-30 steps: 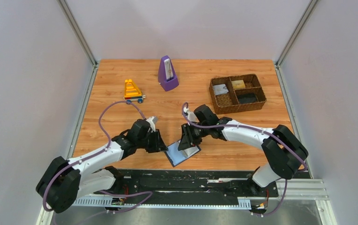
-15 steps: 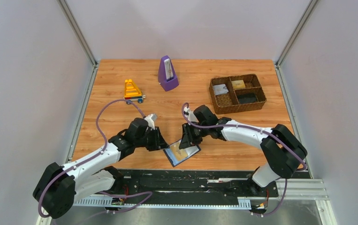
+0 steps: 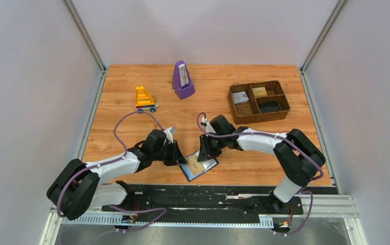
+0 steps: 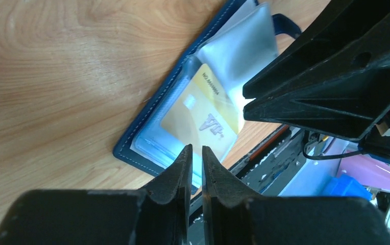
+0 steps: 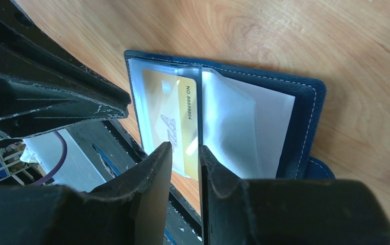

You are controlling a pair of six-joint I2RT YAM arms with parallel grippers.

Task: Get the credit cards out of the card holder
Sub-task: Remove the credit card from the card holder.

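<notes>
Left jaws slit-narrow, right part open, above stitched card holder (image 5: 308, 112), glossy plastic sleeves (image 5: 234, 127); grip unclear.

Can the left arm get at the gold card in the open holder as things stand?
Probably yes. The left gripper hangs at the edge of the card holder, the gold card shows in its clear sleeve right ahead, nothing between. The right gripper crowds the same page, though.
</notes>
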